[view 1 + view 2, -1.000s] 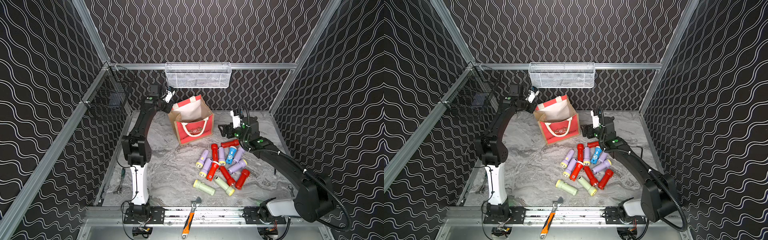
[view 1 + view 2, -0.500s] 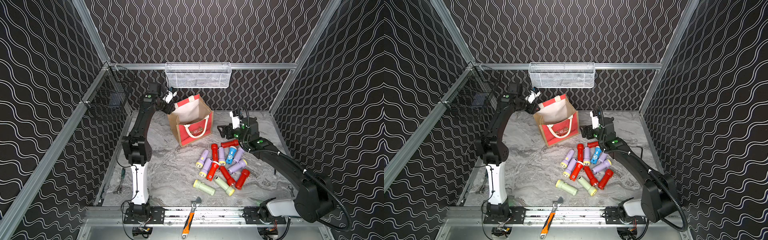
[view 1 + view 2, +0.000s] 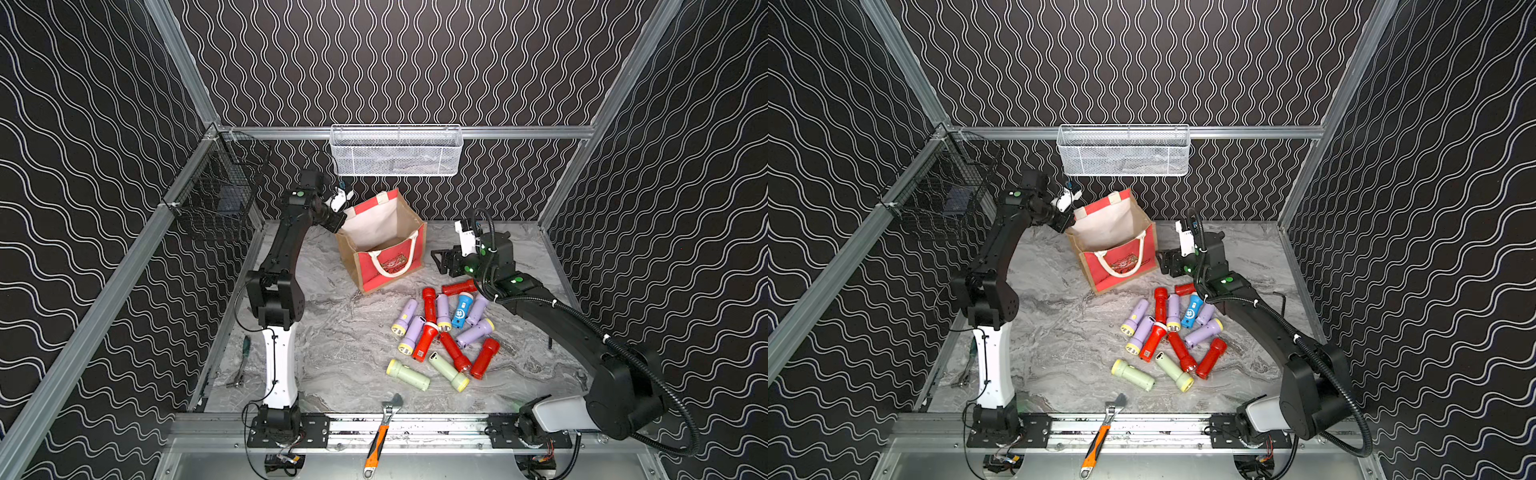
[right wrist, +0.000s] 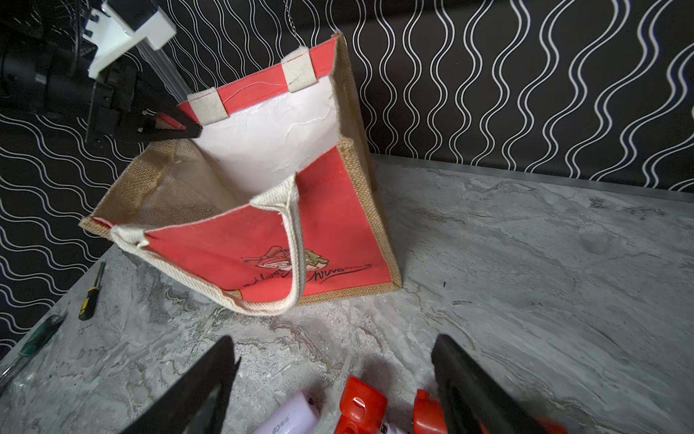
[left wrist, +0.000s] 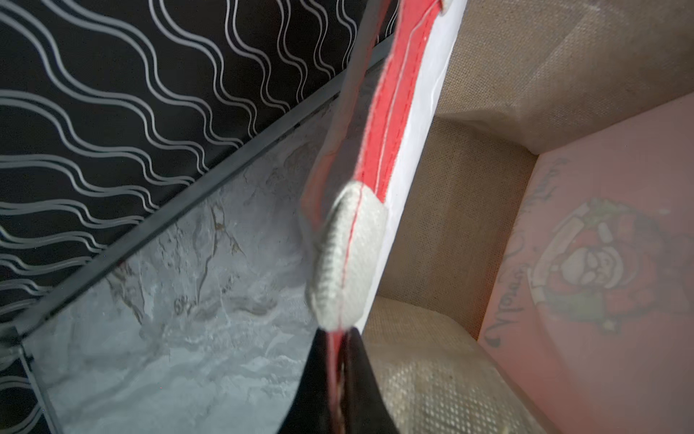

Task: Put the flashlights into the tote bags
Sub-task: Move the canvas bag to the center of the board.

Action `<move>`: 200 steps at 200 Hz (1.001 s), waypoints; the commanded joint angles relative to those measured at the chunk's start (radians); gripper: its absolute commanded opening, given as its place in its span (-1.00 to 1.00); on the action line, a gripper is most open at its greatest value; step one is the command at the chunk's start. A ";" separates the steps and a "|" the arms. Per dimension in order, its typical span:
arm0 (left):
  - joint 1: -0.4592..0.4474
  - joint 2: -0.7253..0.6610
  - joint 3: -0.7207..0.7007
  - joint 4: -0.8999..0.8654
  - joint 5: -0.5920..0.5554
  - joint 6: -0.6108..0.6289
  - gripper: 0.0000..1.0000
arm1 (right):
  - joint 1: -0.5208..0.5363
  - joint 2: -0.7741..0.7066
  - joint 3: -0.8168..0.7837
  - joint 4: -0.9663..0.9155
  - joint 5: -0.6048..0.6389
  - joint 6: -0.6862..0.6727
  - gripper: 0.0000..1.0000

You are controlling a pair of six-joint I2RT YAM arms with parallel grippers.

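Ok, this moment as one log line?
left gripper: shut on bag rim | right gripper: open, near flashlights | bag: mouth open

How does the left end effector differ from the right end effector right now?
The left end effector is shut, pinching the tote bag at its rear rim; the right end effector is open and holds nothing. The left sits high at the bag's top; the right hovers near the flashlights. Both are black.

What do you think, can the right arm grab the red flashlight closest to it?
Probably yes. The right gripper is open and hovers well above that red flashlight, which lies at the edge of the pile with nothing on top of it and only open air between them.
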 commanded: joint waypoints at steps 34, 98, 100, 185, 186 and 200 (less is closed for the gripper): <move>0.014 -0.183 -0.190 -0.077 -0.087 -0.308 -1.00 | 0.004 0.010 0.036 -0.015 -0.027 0.017 0.62; 0.000 -0.528 -0.724 -0.054 -0.217 -0.570 -1.00 | 0.012 -0.007 -0.003 -0.063 -0.097 0.115 0.55; 0.000 -0.544 -0.743 -0.050 -0.222 -0.575 -1.00 | 0.012 -0.009 -0.006 -0.065 -0.098 0.118 0.55; -0.006 -0.962 -1.035 -0.116 -0.320 -0.709 -0.84 | 0.102 0.008 -0.009 -0.158 -0.111 0.137 0.55; -0.006 -0.966 -1.035 -0.118 -0.321 -0.711 -0.83 | 0.104 0.009 -0.007 -0.160 -0.110 0.136 0.55; -0.006 -1.009 -1.059 -0.145 -0.305 -0.725 -0.69 | 0.119 0.017 0.005 -0.176 -0.091 0.133 0.55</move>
